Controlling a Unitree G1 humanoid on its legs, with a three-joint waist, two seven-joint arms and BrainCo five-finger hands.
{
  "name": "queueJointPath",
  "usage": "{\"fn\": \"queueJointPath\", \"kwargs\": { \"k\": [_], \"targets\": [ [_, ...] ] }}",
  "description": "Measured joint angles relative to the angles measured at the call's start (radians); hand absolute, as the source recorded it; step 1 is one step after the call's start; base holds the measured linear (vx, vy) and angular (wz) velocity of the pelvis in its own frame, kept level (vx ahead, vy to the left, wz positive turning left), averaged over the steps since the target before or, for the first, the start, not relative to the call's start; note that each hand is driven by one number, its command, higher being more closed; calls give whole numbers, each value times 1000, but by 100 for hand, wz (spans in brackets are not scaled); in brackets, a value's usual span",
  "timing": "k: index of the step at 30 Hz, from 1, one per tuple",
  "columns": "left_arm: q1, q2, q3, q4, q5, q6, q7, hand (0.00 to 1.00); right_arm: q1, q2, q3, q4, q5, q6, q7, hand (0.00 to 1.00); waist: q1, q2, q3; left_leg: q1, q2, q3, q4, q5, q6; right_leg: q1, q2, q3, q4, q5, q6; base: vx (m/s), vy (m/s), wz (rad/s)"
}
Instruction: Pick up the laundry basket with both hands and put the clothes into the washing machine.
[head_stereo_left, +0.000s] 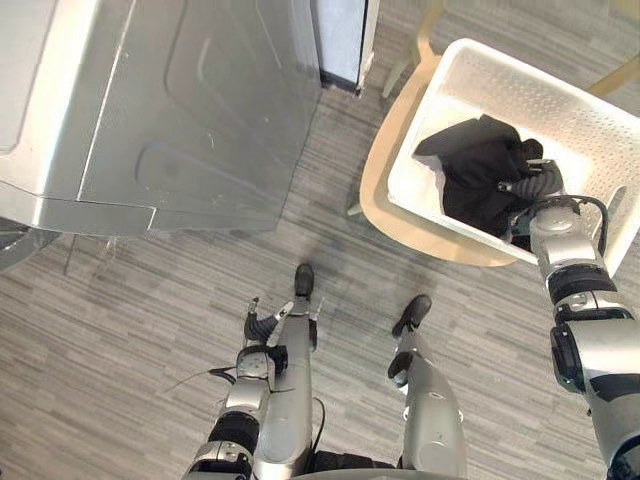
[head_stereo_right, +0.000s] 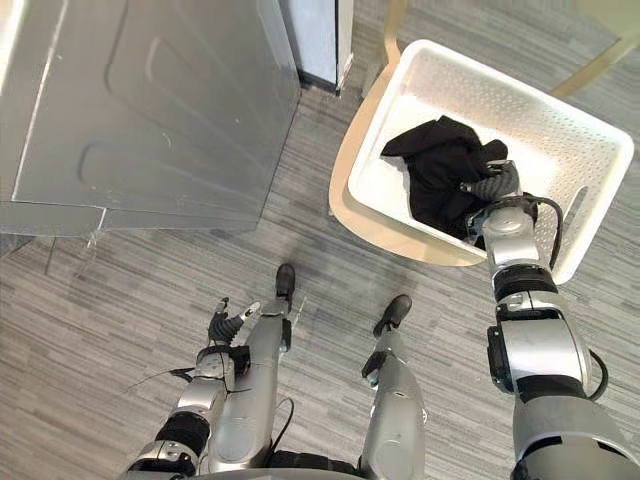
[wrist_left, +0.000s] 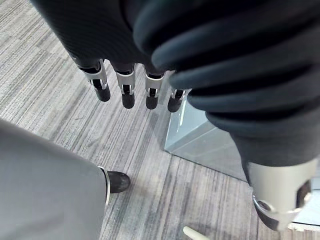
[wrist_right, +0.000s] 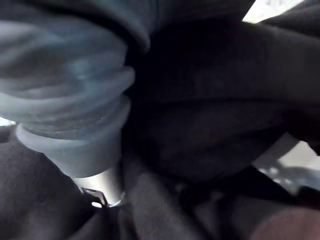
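Basket (head_stereo_left: 560, 100): white, sitting on a wooden chair (head_stereo_left: 375, 185), holding black clothes (head_stereo_left: 480, 165); washer (head_stereo_left: 180, 110) standing well apart to its left. Right hand (head_stereo_left: 538, 186) reaching into the clothes, fingers buried, grip impossible to tell. Left hand (head_stereo_left: 262, 330) hanging low, fingers relaxed, holding nothing.

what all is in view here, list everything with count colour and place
washer: 1, silver-grey, upper left
basket: 1, white, on the chair, upper right
clothes: 1 heap, black, inside the basket
chair: 1, pale wood, under the basket
panel: 1, pale blue, top middle, beside the washer
floor: grey, striped
left hand: open, hanging low, holding nothing
right hand: in the basket, on the clothes
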Motion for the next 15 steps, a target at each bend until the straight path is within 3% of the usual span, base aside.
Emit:
{"fn": "queueJointPath", "kwargs": {
  "k": [6, 9, 15],
  "targets": [
    [40, 34, 8, 66, 0, 17, -3, 0, 16, 8, -135, -177, 143, -7, -63, 100, -18, -23, -30, 112, -3, 9, -55, 19, -7, 81, -4, 1, -1, -12, -2, -3, -10, 3],
    [86, 37, 12, 80, -6, 20, -12, 0, 55, 44, -183, -274, 183, -12, -86, 100, -18, -38, -91, 179, -4, 6, -117, 43, -14, 125, -3, -7, -4, -28, 3, 33, -40, 10],
    [167, 38, 0, 70, -21, 34, -31, 0, 169, 110, -274, -455, 246, -72, -120, 100, -27, -43, -185, 293, -21, -31, -258, 101, -20, 223, -6, -63, -37, -49, 5, 38, -22, 27]
  ]
}}
